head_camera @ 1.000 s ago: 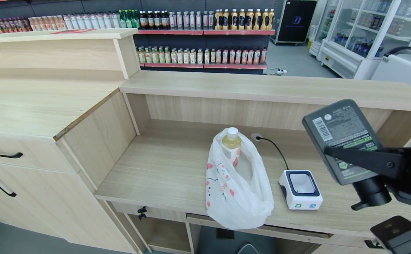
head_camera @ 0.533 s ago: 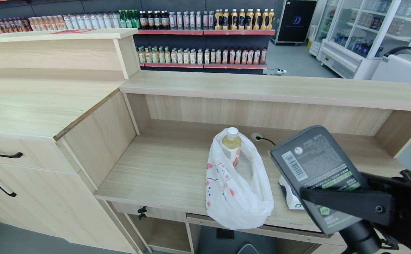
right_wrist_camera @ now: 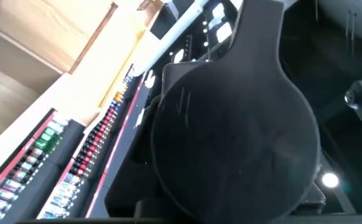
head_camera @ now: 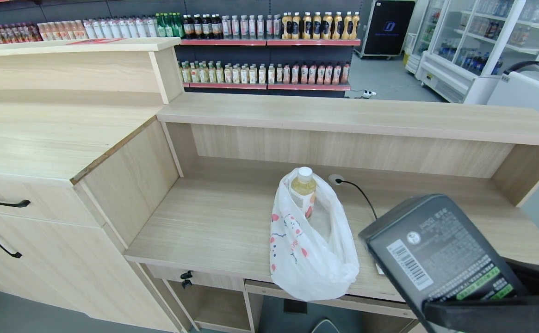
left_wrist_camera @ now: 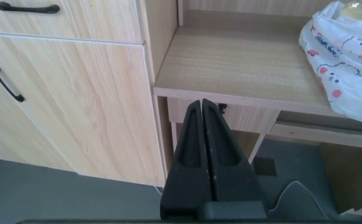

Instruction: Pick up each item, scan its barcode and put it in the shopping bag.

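I am gripping the dark pack (head_camera: 436, 249) in the right gripper (head_camera: 482, 314) — barcode upward; shopping bag (head_camera: 297, 252) is lying at twelve o'clock.

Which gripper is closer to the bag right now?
Right, likely. The right gripper, holding the box, is raised just right of the bag. The left gripper hangs shut below the edge of the counter, off to the bag's left.

Before me is a pale wood counter (head_camera: 223, 222) with black-handled drawers (head_camera: 42, 206) at left. Beyond it run shelves (head_camera: 269, 42) of bottled drinks (head_camera: 232, 74), and glass-door fridges (head_camera: 459, 46) stand on grey floor (head_camera: 389, 78).
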